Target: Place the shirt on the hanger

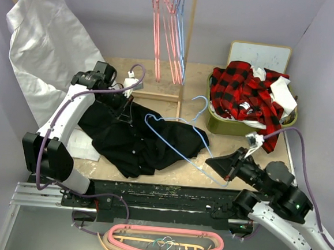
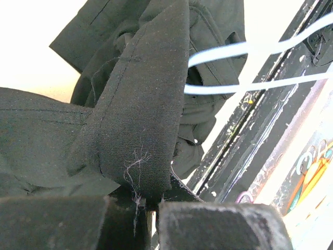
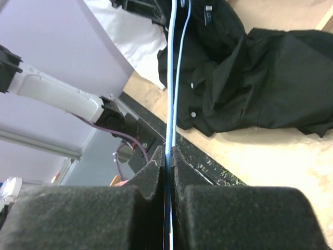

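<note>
The black shirt (image 1: pixel 137 137) lies crumpled on the table, left of centre. My left gripper (image 1: pixel 125 107) is shut on a fold of the shirt's edge at its far side; in the left wrist view the fold (image 2: pixel 140 104) rises from between the pads of my left gripper (image 2: pixel 151 208). The light blue hanger (image 1: pixel 182 156) lies slanted across the shirt, its hook (image 1: pixel 200 101) pointing to the far side. My right gripper (image 1: pixel 228 169) is shut on the hanger's near right corner. In the right wrist view the wire (image 3: pixel 170 78) runs out of my right gripper (image 3: pixel 169 156) over the shirt (image 3: pixel 250 88).
A green basket (image 1: pixel 224 128) at the right holds a red-and-black plaid shirt (image 1: pixel 244 93). Pink hangers (image 1: pixel 162 38) hang on a wooden rack (image 1: pixel 188 45) at the back. A white cloth (image 1: pixel 46 40) hangs at the far left. More pink hangers (image 1: pixel 163 240) lie below the table's front edge.
</note>
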Controlling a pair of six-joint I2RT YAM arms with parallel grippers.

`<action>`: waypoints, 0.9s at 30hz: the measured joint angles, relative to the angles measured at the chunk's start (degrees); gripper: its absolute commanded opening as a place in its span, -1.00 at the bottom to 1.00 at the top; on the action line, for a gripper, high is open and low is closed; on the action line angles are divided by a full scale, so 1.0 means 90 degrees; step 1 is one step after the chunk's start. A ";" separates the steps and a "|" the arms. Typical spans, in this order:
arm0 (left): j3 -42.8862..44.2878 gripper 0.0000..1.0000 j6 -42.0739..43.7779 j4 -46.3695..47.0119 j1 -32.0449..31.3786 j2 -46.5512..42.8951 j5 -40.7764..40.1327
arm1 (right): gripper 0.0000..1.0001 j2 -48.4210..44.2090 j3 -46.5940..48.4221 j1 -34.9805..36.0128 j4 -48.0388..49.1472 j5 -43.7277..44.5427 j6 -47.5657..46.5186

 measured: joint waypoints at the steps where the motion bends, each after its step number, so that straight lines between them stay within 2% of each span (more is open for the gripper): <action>1: 0.0022 -1.00 0.0000 -0.0017 0.0000 0.0000 -0.0002 | -1.00 0.0136 -0.0034 0.0000 0.0051 -0.0119 0.0002; 11: 0.0073 -0.99 0.0007 -0.0126 0.0000 0.0000 0.0041 | -1.00 0.1406 -0.0066 0.0002 0.1044 -0.0639 -0.0308; 21: 0.0078 -0.98 0.0134 -0.0374 0.0000 -0.0231 0.0180 | -1.00 0.2953 -0.0119 0.0005 0.3045 -0.0738 -0.0733; 27: 0.0180 -0.98 0.0168 -0.0464 0.0000 -0.0537 0.0325 | -1.00 0.3791 -0.0653 0.0027 0.4602 -0.0823 -0.0699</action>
